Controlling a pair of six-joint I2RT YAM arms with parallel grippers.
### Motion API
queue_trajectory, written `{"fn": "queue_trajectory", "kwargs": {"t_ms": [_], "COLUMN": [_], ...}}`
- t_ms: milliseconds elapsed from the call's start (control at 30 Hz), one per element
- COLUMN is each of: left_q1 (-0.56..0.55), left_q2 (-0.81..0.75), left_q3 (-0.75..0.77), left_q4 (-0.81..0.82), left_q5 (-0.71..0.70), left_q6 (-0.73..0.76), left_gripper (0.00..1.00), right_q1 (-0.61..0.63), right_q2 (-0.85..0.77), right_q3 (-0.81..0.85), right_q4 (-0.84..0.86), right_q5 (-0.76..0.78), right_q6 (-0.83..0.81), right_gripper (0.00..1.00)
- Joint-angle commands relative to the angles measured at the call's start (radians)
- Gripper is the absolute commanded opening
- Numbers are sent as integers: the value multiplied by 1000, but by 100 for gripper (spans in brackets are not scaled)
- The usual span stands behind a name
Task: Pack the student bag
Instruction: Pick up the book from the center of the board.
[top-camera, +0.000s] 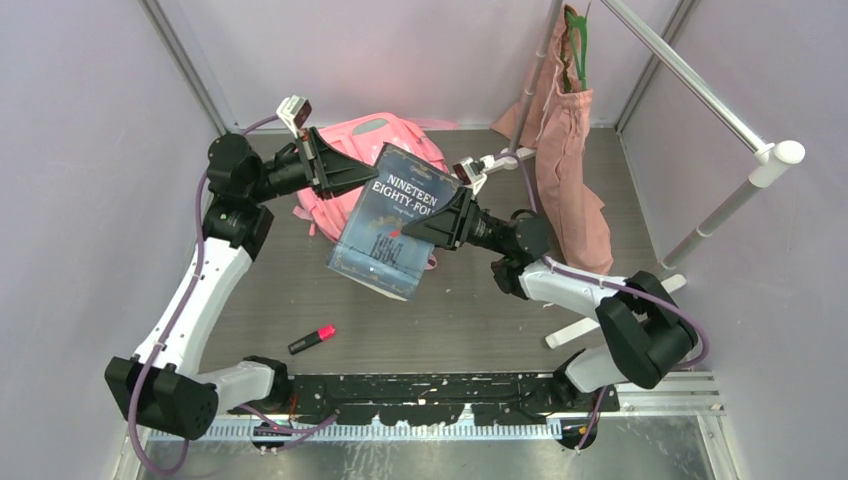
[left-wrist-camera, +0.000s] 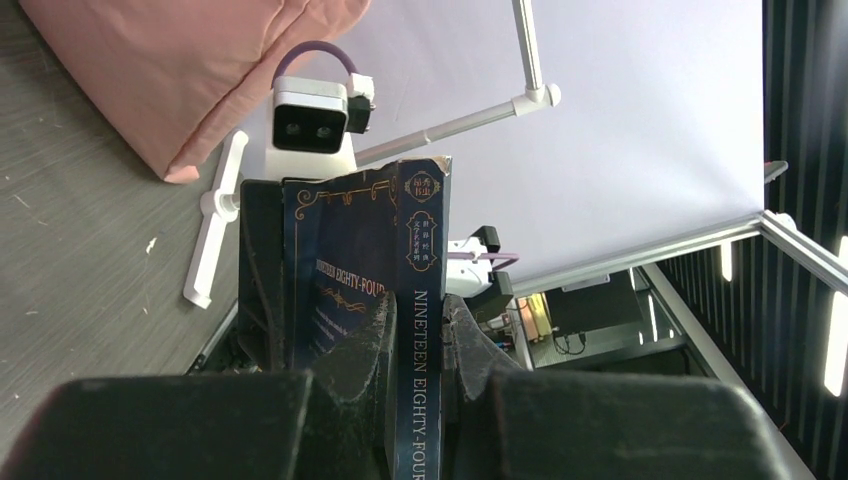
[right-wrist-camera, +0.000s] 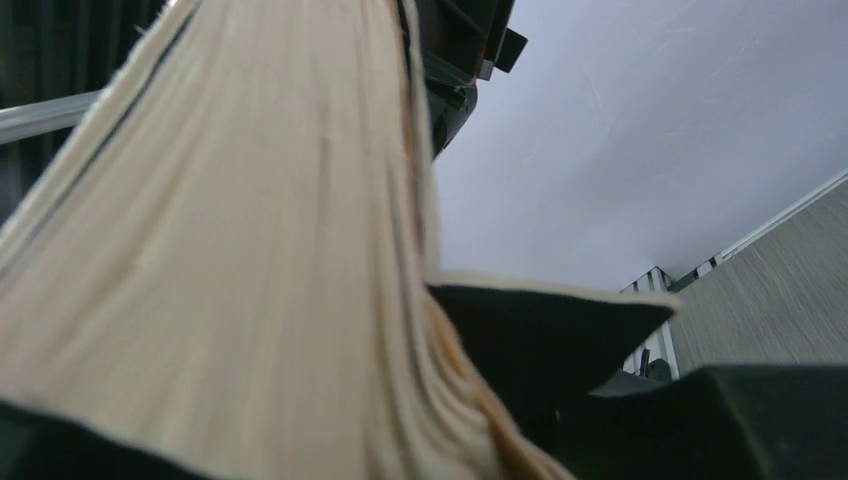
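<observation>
Navy-blue paperback, Nineteen Eighty-Four (top-camera: 385, 222), held clear of the table (top-camera: 480, 310) near its centre, pinched on one side. Left gripper (top-camera: 365, 180) clamped narrow on the spine at about 10 o'clock of the cover; plain in the left wrist view, with fingers (left-wrist-camera: 372, 345) pressed to either side of the spine. Right gripper (top-camera: 420, 230) still closing on the fore-edge at 3 o'clock. Only one finger (right-wrist-camera: 540, 340) showing against the page block in its own view, so that grip is judged from overhead.

Most likely to go wrong with two arms on one book:
- Could bend the cover or strain the binding if moved out of step.
- Could drop to the table if released on one side while the other bite is shallow.
- Could fan open and snag on fabric if held by the fore-edge alone.
- Cannot tell whether the bag's mouth is unzipped, hidden as it is behind book and left arm. Would jam against cloth if shut or collapsed.

Student bag (top-camera: 405, 133) lying at 12 o'clock on the table, just behind the book and largely covered by it. Bright pink fabric, rounded top with a pale patch, more pink bulging out at 9 o'clock of the book. Soft and slumped rather than standing, so probably in need of propping open.

Pink-and-black marker (top-camera: 312, 339) lying apart at 7 o'clock.
</observation>
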Motion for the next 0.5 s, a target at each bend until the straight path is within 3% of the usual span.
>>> {"fn": "queue_trajectory", "kwargs": {"t_ms": [0, 133, 167, 233, 267, 300, 367, 400, 467], "left_q1": [22, 24, 24, 26, 29, 32, 51, 60, 62], "left_q2": [-34, -42, -46, -51, -52, -50, -37, -27, -2], "left_q3": [2, -13, -13, -6, 7, 41, 153, 227, 355], "left_q4": [83, 43, 28, -21, -76, -173, -498, -697, -1004], "left_q5": [-15, -16, -15, 1, 14, 28, 37, 9, -126], "left_q6": [-25, 15, 32, 83, 133, 205, 471, 679, 938], "left_gripper": [0, 0, 0, 1, 13, 36, 65, 74, 83], "right_q1": [10, 7, 7, 7, 8, 6, -3, -8, -24], "right_q2": [18, 38, 41, 43, 43, 42, 43, 42, 27], "right_q3": [-2, 10, 18, 34, 41, 47, 68, 81, 101], "right_q4": [59, 59, 59, 60, 62, 59, 22, -22, -120], "right_q5": [18, 29, 26, 10, 1, -17, -87, -130, -224], "right_q6": [23, 46, 50, 62, 70, 77, 96, 98, 78], "right_gripper": [46, 7, 2, 1, 1, 1, 1, 1, 1]}}
